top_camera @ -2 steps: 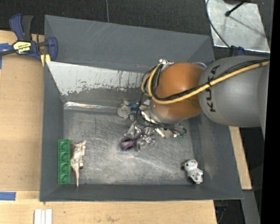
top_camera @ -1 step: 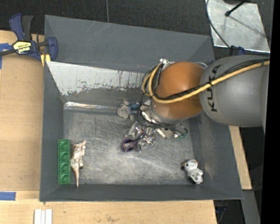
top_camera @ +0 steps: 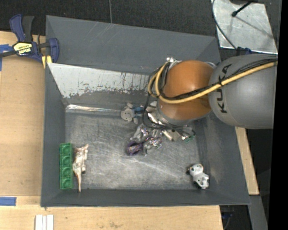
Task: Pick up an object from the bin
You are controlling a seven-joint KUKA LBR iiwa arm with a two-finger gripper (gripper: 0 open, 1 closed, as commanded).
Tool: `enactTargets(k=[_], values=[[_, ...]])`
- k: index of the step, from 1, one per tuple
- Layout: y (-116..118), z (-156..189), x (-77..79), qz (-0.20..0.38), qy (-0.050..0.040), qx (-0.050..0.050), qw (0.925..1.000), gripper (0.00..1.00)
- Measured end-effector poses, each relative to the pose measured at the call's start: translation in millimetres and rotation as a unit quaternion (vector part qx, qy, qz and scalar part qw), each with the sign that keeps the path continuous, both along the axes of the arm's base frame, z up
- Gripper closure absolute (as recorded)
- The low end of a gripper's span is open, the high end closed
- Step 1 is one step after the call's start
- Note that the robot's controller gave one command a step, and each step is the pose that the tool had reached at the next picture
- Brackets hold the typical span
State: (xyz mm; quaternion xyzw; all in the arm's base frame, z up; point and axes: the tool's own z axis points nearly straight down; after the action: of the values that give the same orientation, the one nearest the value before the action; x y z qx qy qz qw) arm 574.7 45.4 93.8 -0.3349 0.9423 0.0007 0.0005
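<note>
My gripper (top_camera: 159,127) hangs low in the middle of the bin, toward the back wall, mostly hidden under the arm's wrist. Right below it, slightly left, lies a small cluster: a shiny silver crumpled piece (top_camera: 151,140) and a purple object (top_camera: 134,148) touching it. The gripper's lower end meets the silver piece, but I cannot make out whether it grips anything. A small grey round object (top_camera: 128,113) lies just to the gripper's left, near the back wall.
A green studded block (top_camera: 65,166) stands along the bin's front left corner, with a pale tan figure (top_camera: 79,164) leaning against its right side. A small white and black object (top_camera: 198,176) lies in the front right corner.
</note>
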Motion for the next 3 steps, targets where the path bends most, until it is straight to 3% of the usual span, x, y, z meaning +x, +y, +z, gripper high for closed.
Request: enactTargets(k=[3], values=[[0.0,31.1,1.4,-0.001,-0.0021,0.0,1.0,1.0]])
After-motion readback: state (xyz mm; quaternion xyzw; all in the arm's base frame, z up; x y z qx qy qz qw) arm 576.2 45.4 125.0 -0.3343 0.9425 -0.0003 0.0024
